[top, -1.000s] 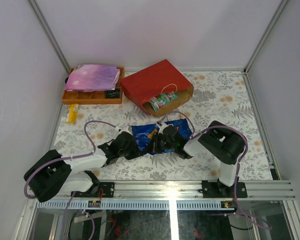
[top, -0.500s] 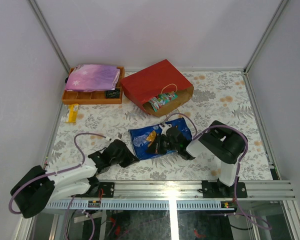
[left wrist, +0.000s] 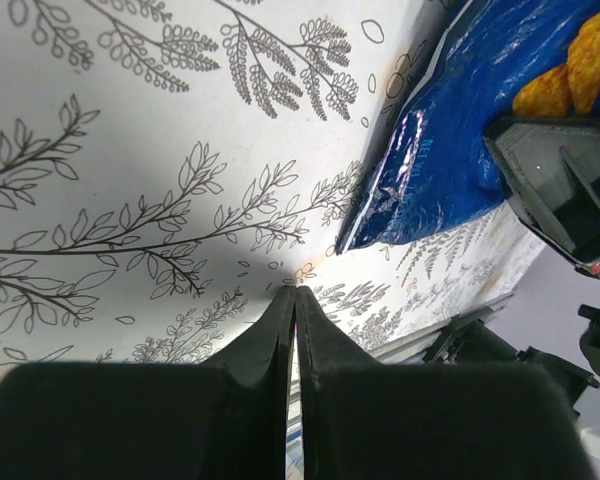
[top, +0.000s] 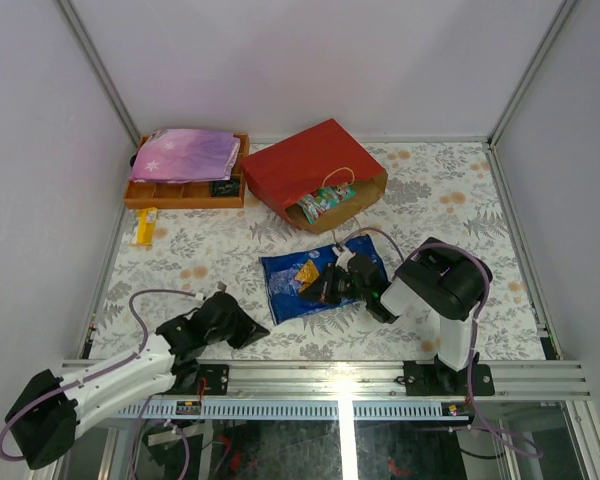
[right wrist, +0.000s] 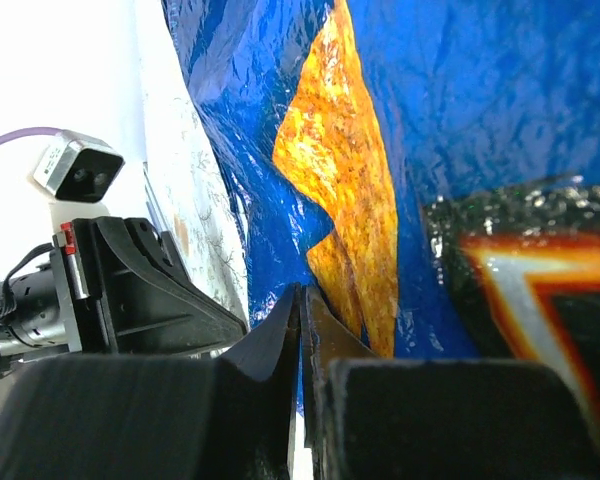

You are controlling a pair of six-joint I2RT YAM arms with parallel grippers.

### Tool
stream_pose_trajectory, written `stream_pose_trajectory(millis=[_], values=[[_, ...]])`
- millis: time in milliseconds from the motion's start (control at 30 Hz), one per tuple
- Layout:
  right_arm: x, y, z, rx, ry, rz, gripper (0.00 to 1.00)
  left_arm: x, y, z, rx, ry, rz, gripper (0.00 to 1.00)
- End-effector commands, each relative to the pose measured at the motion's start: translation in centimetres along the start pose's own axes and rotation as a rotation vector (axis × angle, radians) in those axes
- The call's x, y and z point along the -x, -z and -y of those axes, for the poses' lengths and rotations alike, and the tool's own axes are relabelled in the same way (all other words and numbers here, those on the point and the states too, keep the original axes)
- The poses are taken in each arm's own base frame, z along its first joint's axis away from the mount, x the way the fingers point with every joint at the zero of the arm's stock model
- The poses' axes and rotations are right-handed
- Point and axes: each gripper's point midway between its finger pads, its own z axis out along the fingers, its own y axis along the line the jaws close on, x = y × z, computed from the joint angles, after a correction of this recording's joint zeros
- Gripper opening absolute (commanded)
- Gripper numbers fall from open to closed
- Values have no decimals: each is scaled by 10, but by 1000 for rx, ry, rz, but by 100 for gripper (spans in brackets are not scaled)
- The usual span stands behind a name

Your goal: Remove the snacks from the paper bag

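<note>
The red paper bag (top: 305, 165) lies on its side at the back, mouth toward me, with a green-and-pink snack packet (top: 325, 202) showing in the opening. The large blue chip bag (top: 285, 287) lies flat on the table in front of it. My right gripper (top: 310, 292) hovers low over the chip bag (right wrist: 460, 120), fingers shut with nothing between them (right wrist: 302, 292). My left gripper (top: 262, 342) is shut and empty near the front edge, left of the chip bag (left wrist: 450, 140), its tips (left wrist: 296, 290) over bare tablecloth.
An orange compartment tray (top: 185, 192) at the back left carries a pink-purple starry pouch (top: 185, 153). A small yellow item (top: 144, 227) lies beside it. White walls close in on three sides, and a metal rail (top: 340, 385) runs along the front.
My left arm has pulled back from the blue chip bag toward the front left. The right gripper shifted slightly right over the bag, which it still partly covers.
</note>
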Motion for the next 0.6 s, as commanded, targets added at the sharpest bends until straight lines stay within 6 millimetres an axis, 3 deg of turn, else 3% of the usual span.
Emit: stream_pose_trajectory(millis=[0, 67, 133, 233, 333, 400, 433, 500, 567], values=[[-5, 9, 32, -118, -6, -11, 0, 9, -1, -27, 192, -77, 41, 0], [7, 12, 17, -121, 69, 6, 4, 22, 4, -7, 233, -168, 85, 0], [20, 19, 2, -152, 148, 22, 19, 37, 11, 20, 257, -273, 131, 5], [52, 39, -30, -184, 293, 113, 45, 53, 20, 70, 214, -382, 196, 35], [82, 67, -46, -244, 384, 199, 66, 59, 15, 108, 157, -441, 215, 51], [97, 85, -40, -258, 368, 241, 62, 55, 4, 127, 108, -459, 188, 53], [104, 93, -32, -272, 349, 257, 55, 53, -3, 132, 92, -462, 183, 53], [114, 108, -14, -296, 307, 283, 42, 58, -18, 135, 90, -461, 189, 50], [121, 121, 7, -330, 269, 305, 35, 66, -31, 130, 94, -442, 197, 48]])
